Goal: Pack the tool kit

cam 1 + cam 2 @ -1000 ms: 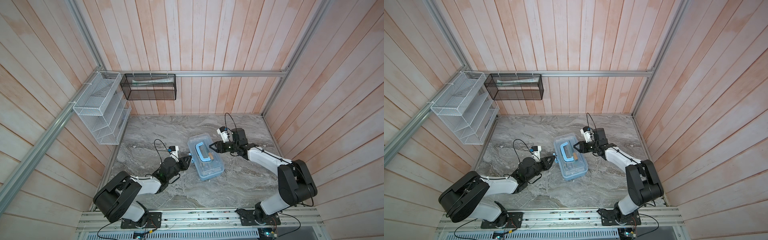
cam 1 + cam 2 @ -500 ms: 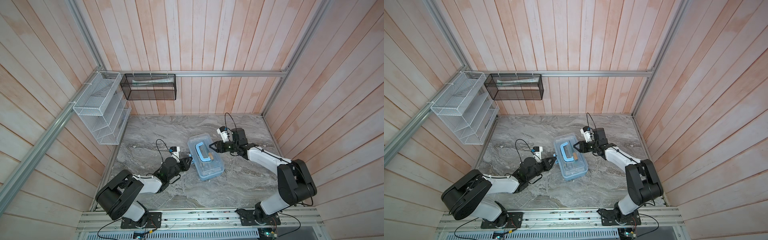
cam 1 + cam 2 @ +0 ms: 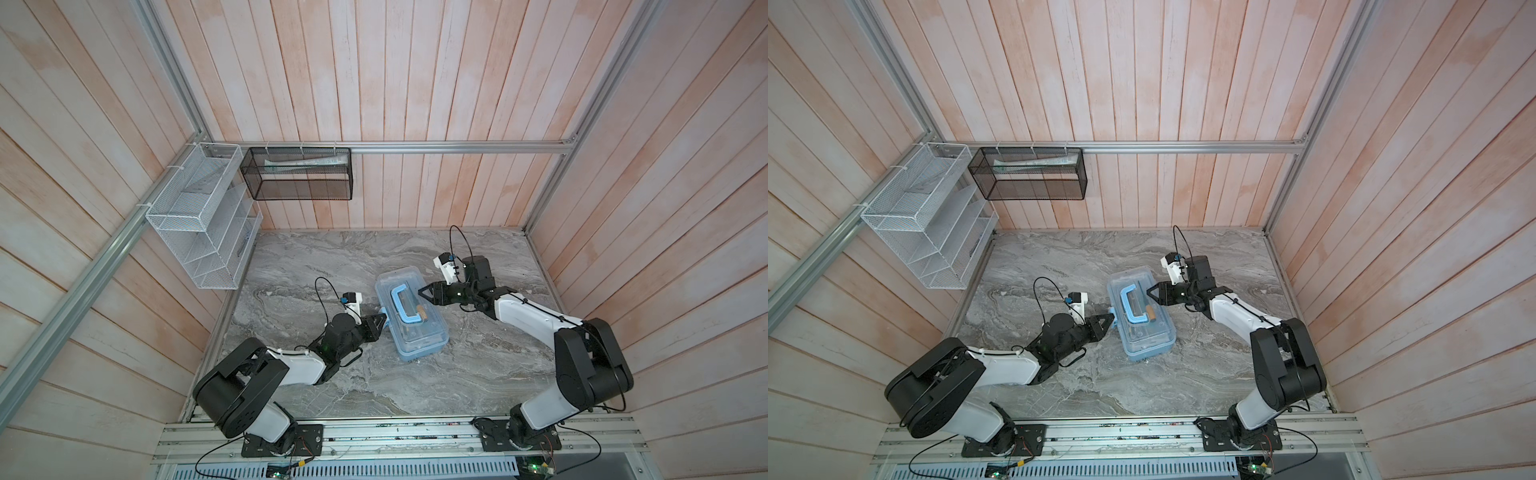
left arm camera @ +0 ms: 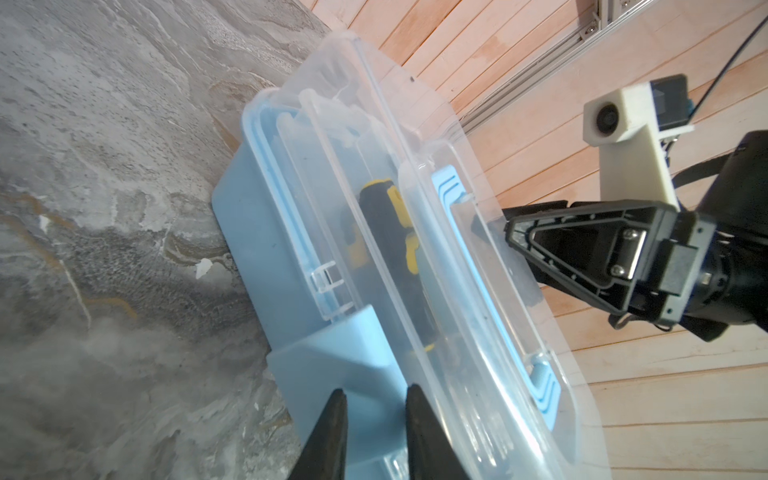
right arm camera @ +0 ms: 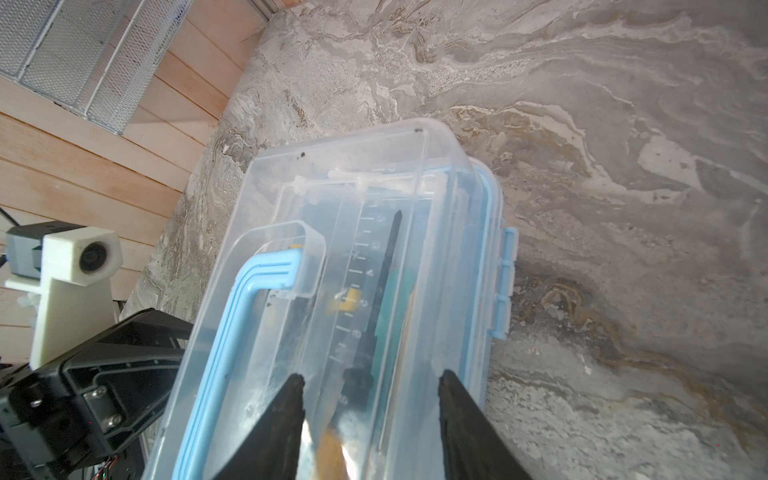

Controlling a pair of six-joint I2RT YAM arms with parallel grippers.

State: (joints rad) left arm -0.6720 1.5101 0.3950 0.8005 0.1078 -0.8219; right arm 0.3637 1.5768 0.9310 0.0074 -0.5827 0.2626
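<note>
The tool kit [image 3: 415, 332] [image 3: 1144, 332] lies in the middle of the marble table with its clear lid [image 4: 374, 199] [image 5: 374, 183] down and its blue loop handle [image 3: 401, 305] [image 5: 232, 332] flat on top. A black-and-yellow screwdriver [image 4: 386, 232] shows through the lid. My left gripper [image 3: 383, 319] [image 4: 376, 390] is at the case's left side. Its jaws stand a narrow gap apart, and its tips rest over the flared blue latch [image 4: 332, 353]. My right gripper [image 3: 420, 291] [image 5: 368, 380] hovers open over the lid beside the handle and holds nothing.
A white wire mesh rack [image 3: 203, 216] hangs on the left wall. A black mesh basket [image 3: 299, 174] hangs on the back wall. Wooden walls close in the marble table [image 3: 332, 266] on three sides. Blue hinges [image 5: 505, 282] sit on the case's right side.
My left gripper's jaws have narrowed a little at the latch. The right gripper and the case have not visibly moved.
</note>
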